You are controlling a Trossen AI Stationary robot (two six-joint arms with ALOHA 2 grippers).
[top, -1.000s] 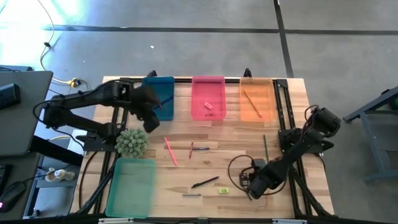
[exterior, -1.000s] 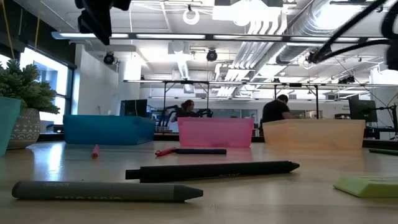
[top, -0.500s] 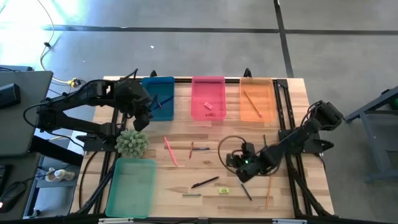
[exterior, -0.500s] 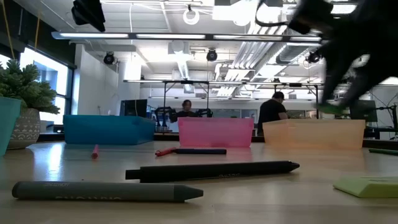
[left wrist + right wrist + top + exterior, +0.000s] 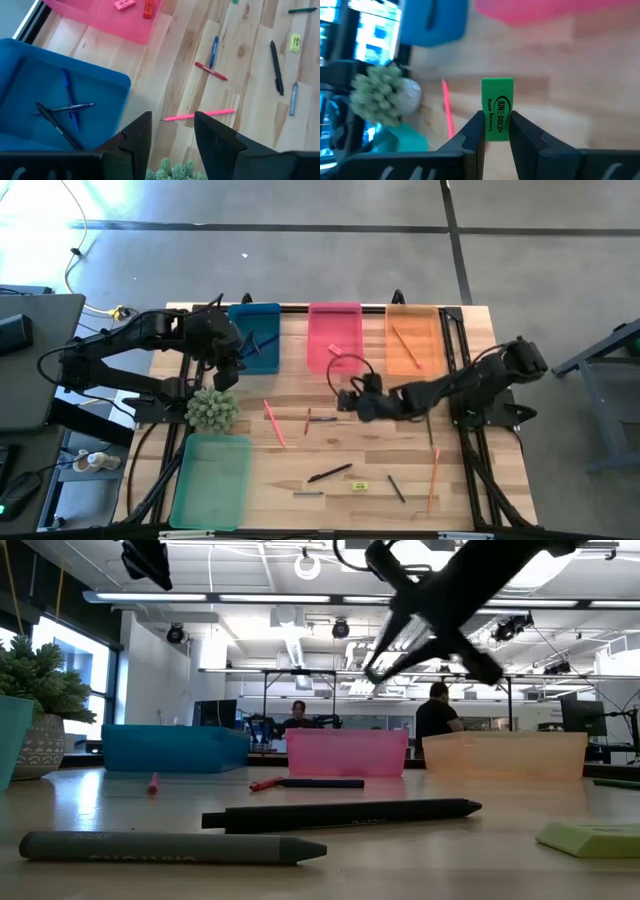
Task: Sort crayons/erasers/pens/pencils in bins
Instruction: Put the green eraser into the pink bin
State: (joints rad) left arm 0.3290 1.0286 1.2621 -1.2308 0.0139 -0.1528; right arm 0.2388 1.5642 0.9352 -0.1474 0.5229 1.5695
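Behind the wooden desk (image 5: 330, 450) a large workshop with ceiling pipes and bright lamps is visible, and two people are there far away, behind the bins.

At the far edge of the desk three bins stand in a row: the blue bin (image 5: 256, 337), the pink bin (image 5: 335, 337) and the orange bin (image 5: 412, 338). The light green bin (image 5: 211, 480) lies at the near left corner, just beside a small potted plant (image 5: 211, 409). Inside the blue bin there are pens (image 5: 70, 106) which cross each other. The pink bin holds two erasers (image 5: 135, 5), and the orange bin holds one orange pencil (image 5: 404, 345).

The right gripper (image 5: 350, 399) is above the middle of the desk, near the front side of the pink bin. It is closed on a green eraser (image 5: 497, 110) with black print, which stands upright between its fingers (image 5: 474, 131).

The left gripper (image 5: 171, 132) hangs in the air near the front corner of the blue bin, and its fingers are apart with nothing between them.

On the desk are still loose things: a pink pencil (image 5: 274, 422), a red crayon (image 5: 307, 420) touching a blue crayon (image 5: 324, 418), a black pen (image 5: 330, 473), a grey crayon (image 5: 308, 493) and a yellow-green eraser (image 5: 360, 486). More to the right lie a short dark stick (image 5: 396, 487), an orange pencil (image 5: 433, 478) and a dark pencil (image 5: 429, 428).
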